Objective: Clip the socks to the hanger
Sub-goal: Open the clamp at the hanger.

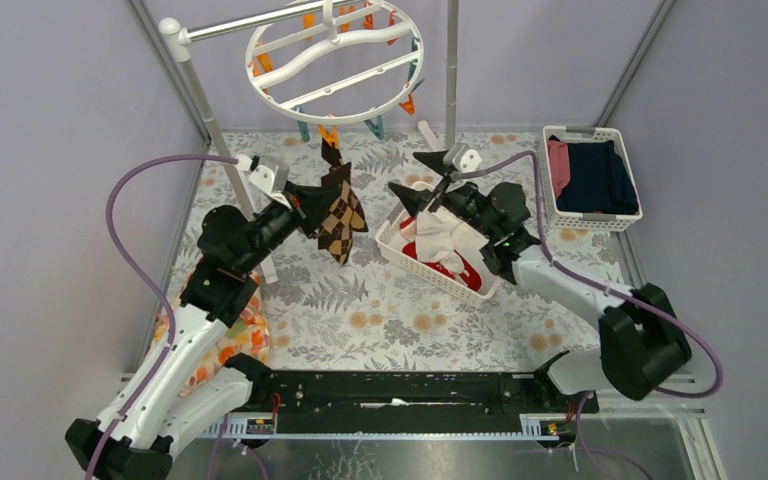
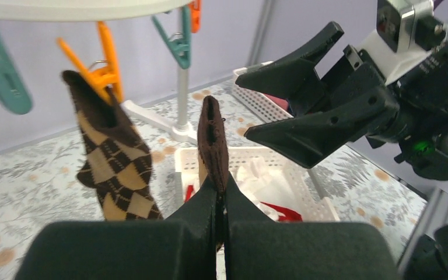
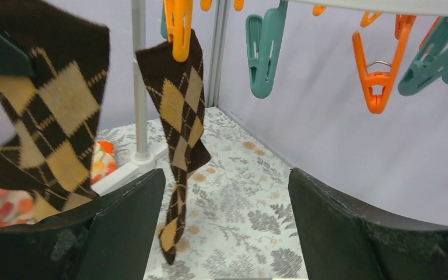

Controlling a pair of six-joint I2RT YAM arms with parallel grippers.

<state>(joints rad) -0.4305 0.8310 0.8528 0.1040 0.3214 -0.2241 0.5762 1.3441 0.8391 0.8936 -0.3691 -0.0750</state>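
Note:
The white ring hanger (image 1: pixel 335 60) hangs at the back with orange and teal clothespins under its rim. One brown-and-tan argyle sock (image 3: pixel 181 128) dangles from an orange clothespin (image 3: pixel 178 23). My left gripper (image 2: pixel 219 184) is shut on the brown cuff of the second argyle sock (image 2: pixel 213 140), just right of the clipped sock (image 2: pixel 114 163). In the right wrist view this held sock (image 3: pixel 46 116) hangs at the left. My right gripper (image 3: pixel 227 192) stands open and empty, facing the clipped sock, below a teal clothespin (image 3: pixel 265 49). From above it (image 1: pixel 418 180) hovers over the sock basket.
A white slatted basket (image 1: pixel 392 245) under the right arm holds red and white socks (image 1: pixel 440 245). Another white basket (image 1: pixel 632 190) at the back right holds navy and pink clothes. An orange floral cloth (image 1: pixel 235 340) lies by the left arm. A stand pole (image 1: pixel 210 120) rises at the left.

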